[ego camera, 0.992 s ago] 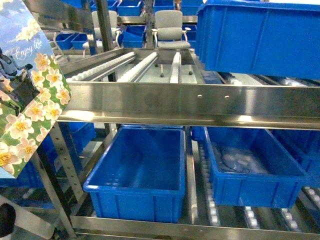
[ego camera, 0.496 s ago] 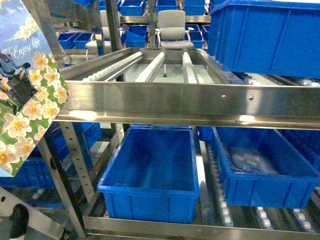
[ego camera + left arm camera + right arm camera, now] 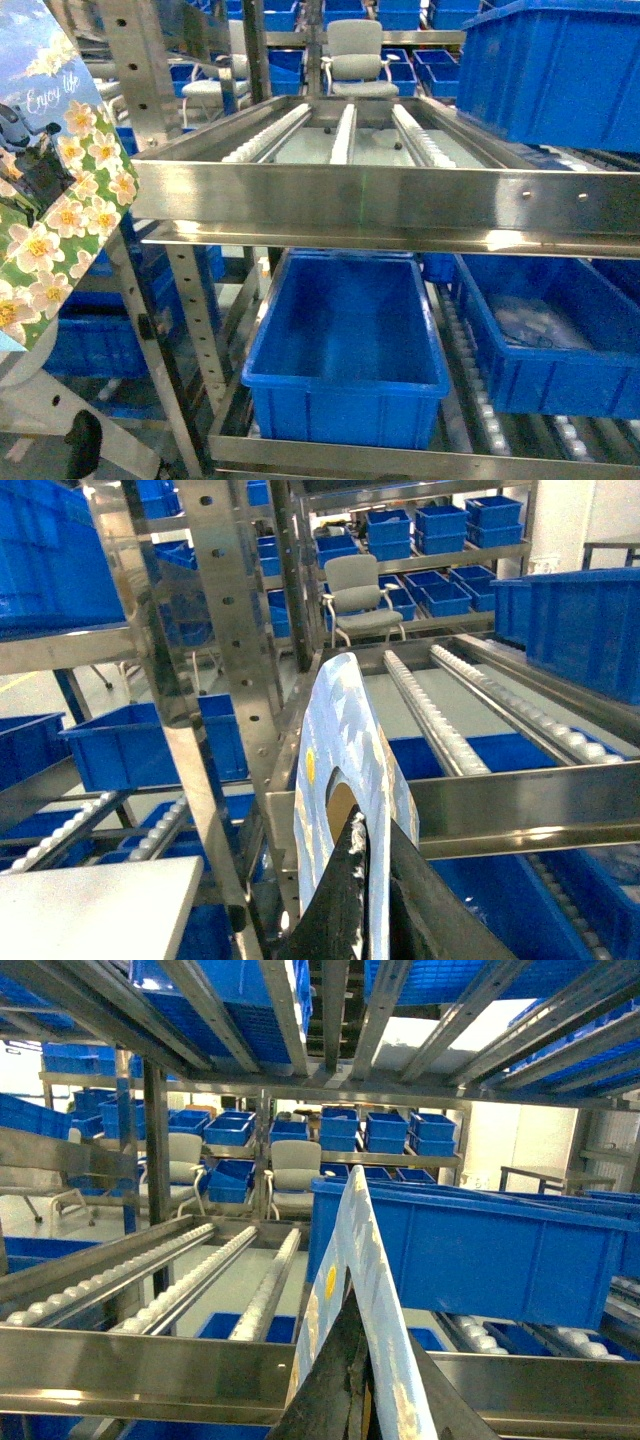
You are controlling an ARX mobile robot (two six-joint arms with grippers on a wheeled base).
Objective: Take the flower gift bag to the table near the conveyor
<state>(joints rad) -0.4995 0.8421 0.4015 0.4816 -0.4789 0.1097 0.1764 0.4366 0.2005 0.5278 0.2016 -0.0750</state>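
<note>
The flower gift bag (image 3: pixel 62 205), blue and green with white blossoms and "Enjoy life" on it, hangs at the left edge of the head view, level with the conveyor (image 3: pixel 340 135) of pale rollers in steel rails. My left gripper (image 3: pixel 375 825) is shut on the bag's edge (image 3: pixel 350 740). In the right wrist view my right gripper (image 3: pixel 378 1320) is also shut on the bag's paper edge (image 3: pixel 365 1250). A corner of the white table (image 3: pixel 90 910) shows at the lower left of the left wrist view, left of the rack's upright.
A perforated steel upright (image 3: pixel 170 290) stands right beside the bag. Blue bins sit on the lower shelf (image 3: pixel 345 350) and on the upper rollers at right (image 3: pixel 550 70). Grey office chairs (image 3: pixel 355 60) stand behind the rack. More blue bins (image 3: pixel 120 750) fill the shelves beyond the table.
The rack, bins and chairs have slid to the right in the head view and the left upright has come further in. The bag stays held at the left edge.
</note>
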